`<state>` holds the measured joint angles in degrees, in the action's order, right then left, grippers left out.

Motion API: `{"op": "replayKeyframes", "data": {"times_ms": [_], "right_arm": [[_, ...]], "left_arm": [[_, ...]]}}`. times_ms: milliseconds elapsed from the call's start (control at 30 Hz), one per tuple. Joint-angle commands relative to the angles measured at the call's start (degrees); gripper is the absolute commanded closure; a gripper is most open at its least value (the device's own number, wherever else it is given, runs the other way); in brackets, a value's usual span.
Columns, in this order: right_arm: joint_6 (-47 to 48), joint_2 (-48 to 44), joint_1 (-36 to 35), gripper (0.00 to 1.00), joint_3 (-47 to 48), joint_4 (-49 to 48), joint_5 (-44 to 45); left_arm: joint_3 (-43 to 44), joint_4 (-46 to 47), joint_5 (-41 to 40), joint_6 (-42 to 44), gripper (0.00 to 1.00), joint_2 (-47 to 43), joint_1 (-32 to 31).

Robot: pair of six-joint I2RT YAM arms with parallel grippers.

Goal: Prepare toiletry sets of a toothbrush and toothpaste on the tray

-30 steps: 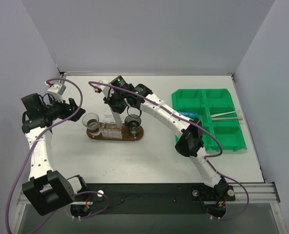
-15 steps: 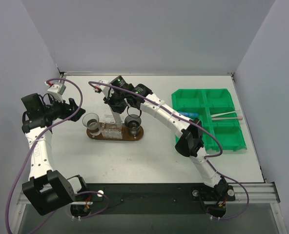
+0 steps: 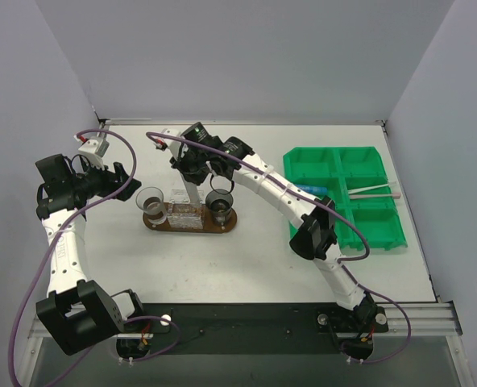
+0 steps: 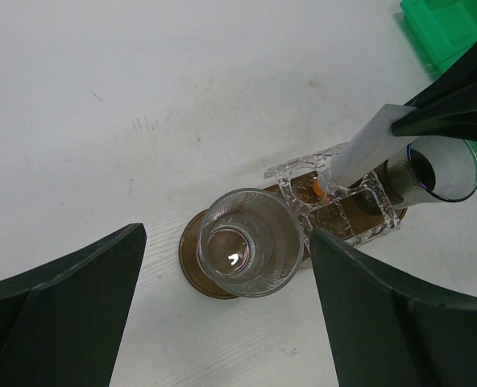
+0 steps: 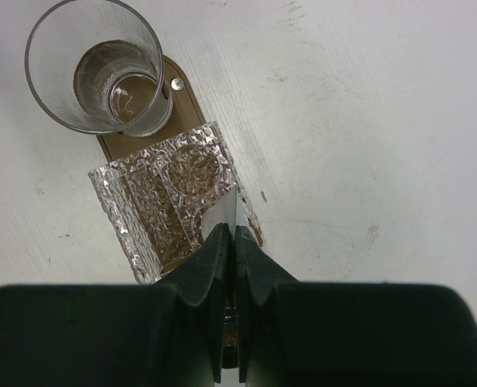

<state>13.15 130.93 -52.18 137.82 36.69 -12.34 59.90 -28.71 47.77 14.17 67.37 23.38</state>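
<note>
- Dark brown wood, the tray (image 4: 192, 260) lies on the white table (image 3: 222, 270). A clear cup (image 4: 250, 242) stands on its left end, a second cup (image 4: 441, 165) on its right end, and a clear textured holder (image 5: 154, 205) sits on its middle.
- The toothpaste (image 4: 366, 149) stands tilted over the tray's middle, with its orange cap (image 4: 321, 190) down at the holder's opening and its flat end up. Whether the cap touches the holder's bottom cannot be told.
- The right gripper (image 5: 229, 235), above the tray, has its fingers pressed together on the tube's flat end.
- The left gripper (image 3: 127, 182) hangs just off the tray's left end, jaws spread wide with nothing between them.
- The toothbrush (image 3: 374, 191) lies well to the right of the tray, across a green sectioned bin (image 3: 379, 227). Its tip pokes out past the bin's right wall.
</note>
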Motion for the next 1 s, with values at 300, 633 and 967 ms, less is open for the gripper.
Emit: {"op": "replayKeyframes", "data": {"times_ms": [300,633,967], "right_arm": [[0.83,-5.78,-0.46,1.0,2.37,-1.0,2.41],[-0.05,-4.55,-0.38,1.0,1.4,-0.92,1.09],[-0.67,-3.67,-0.29,1.0,-0.97,-1.62,0.39]], "left_arm": [[1.01,1.81,1.01,0.77,0.06,-0.05,0.44],[0.83,1.81,0.84,0.68,0.06,-0.05,0.44],[0.13,1.9,0.57,1.12,0.06,-0.14,0.44]]}}
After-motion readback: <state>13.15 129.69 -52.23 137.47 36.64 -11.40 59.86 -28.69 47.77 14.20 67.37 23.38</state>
